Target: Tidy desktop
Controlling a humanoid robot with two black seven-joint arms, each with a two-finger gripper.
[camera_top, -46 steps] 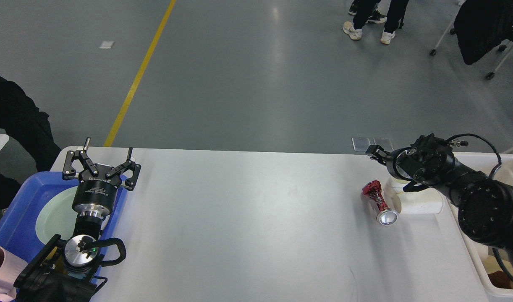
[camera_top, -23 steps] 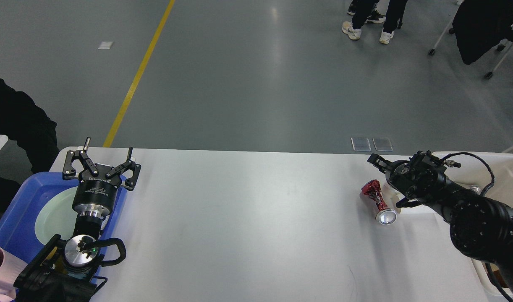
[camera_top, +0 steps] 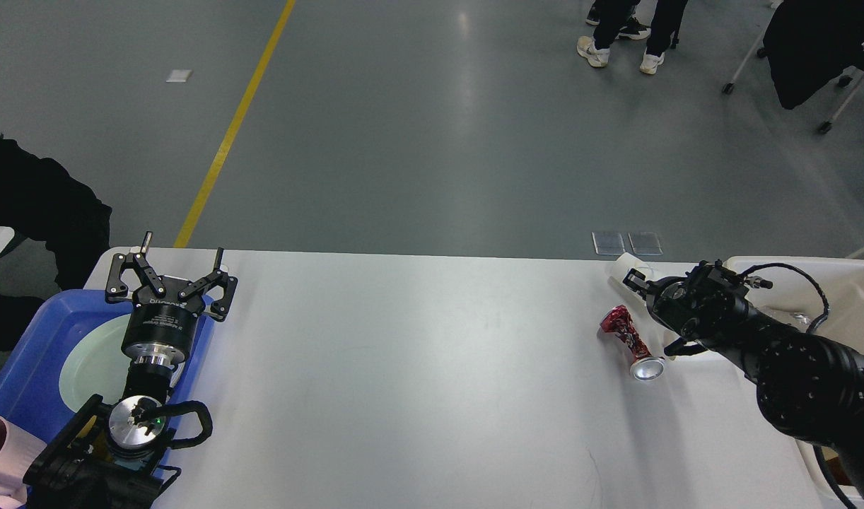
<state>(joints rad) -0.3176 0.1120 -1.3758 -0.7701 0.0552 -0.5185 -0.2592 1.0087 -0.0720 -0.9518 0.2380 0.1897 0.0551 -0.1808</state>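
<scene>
1. Where the right gripper [camera_top: 640, 284] reaches over the desk [camera_top: 404, 367] far-right edge, it shows dark and end-on; whether it is open or closed, cannot tell.
2. Crushed red can [camera_top: 628, 339] lies just beside it.
3. Left gripper [camera_top: 181, 260] level, fingers spread, over blue tray [camera_top: 29, 353].

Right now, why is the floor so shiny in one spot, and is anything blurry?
In the head view, ceiling light glares as a pale streak on the grey floor and softly on the desktop; the crushed can looks sharp, while the dark right gripper is hard to make out.
</scene>
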